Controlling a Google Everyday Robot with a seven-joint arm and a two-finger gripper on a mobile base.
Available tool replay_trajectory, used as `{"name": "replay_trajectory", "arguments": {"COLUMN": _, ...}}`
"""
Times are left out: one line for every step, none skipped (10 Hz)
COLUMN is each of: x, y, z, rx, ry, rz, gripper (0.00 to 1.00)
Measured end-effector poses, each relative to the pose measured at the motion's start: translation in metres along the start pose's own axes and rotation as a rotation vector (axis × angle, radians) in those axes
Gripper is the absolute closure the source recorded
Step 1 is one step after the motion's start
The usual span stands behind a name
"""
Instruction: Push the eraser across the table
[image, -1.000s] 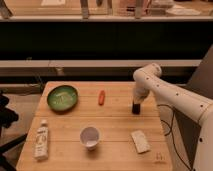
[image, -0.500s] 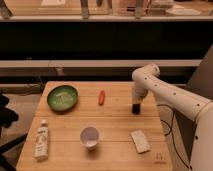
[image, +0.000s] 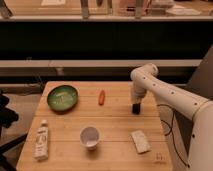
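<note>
While gripper (image: 135, 105) sits at 3 o'clock on tabletop (image: 115, 121), push looks unfinished.
Eraser (image: 135, 111) at tip; gripper state: cannot tell.

Single camera view: raised, frontal, tilted down onto the table (image: 115, 125).
From moderate distance it faces the dark shelving (image: 100, 40) behind (mounting not evident); the gripper (image: 135, 107) hangs right of centre, most of the table lying picture-left of it and nearer the lens.
</note>
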Motion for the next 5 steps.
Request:
{"name": "replay_trajectory", "arguments": {"x": 0.013, "y": 0.005, "z": 0.006, "rx": -0.006, "ry": 0.02, "rz": 0.022, "gripper": 1.0}}
{"name": "replay_trajectory", "arguments": {"x": 0.024, "y": 0.008, "z": 0.01, "rx": -0.011, "ry": 0.035, "rz": 0.036, "gripper": 1.0}}
{"name": "replay_trajectory", "arguments": {"x": 0.035, "y": 0.012, "z": 0.013, "rx": -0.015, "ry": 0.049, "rz": 0.05, "gripper": 1.0}}
{"name": "replay_trajectory", "arguments": {"x": 0.039, "y": 0.016, "z": 0.017, "rx": -0.019, "ry": 0.069, "rz": 0.062, "gripper": 1.0}}
{"name": "replay_trajectory", "arguments": {"x": 0.044, "y": 0.016, "z": 0.022, "rx": -0.017, "ry": 0.087, "rz": 0.071, "gripper": 1.0}}
